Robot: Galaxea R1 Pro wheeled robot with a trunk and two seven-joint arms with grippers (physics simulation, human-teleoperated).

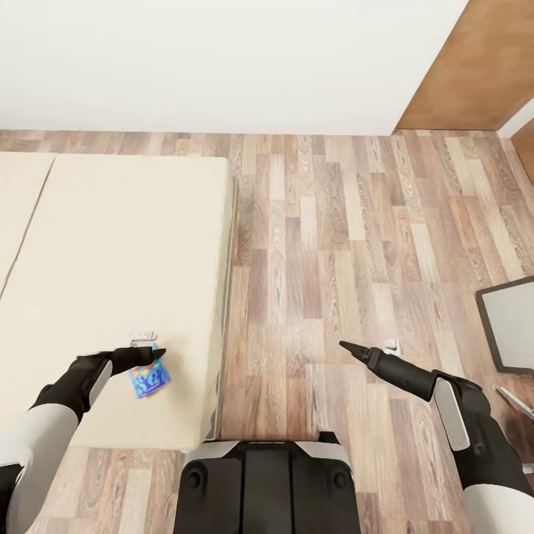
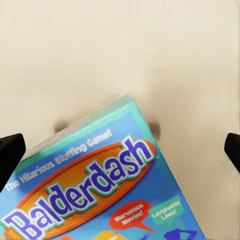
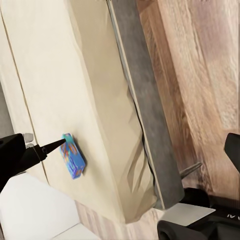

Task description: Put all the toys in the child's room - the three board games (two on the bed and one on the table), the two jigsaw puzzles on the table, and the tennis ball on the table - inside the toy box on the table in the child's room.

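Left gripper (image 1: 152,354) hangs wide open over the blue board game (image 1: 150,379) near the bed's (image 1: 119,245) front edge — best lower squarely, straddling the box before pinching.

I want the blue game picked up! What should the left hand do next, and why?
Probably lower the left hand a little and close it on the blue game. The game lies on the bed just under that hand, and the left wrist view shows its fingertips spread wide on either side of the box, gripping nothing yet.
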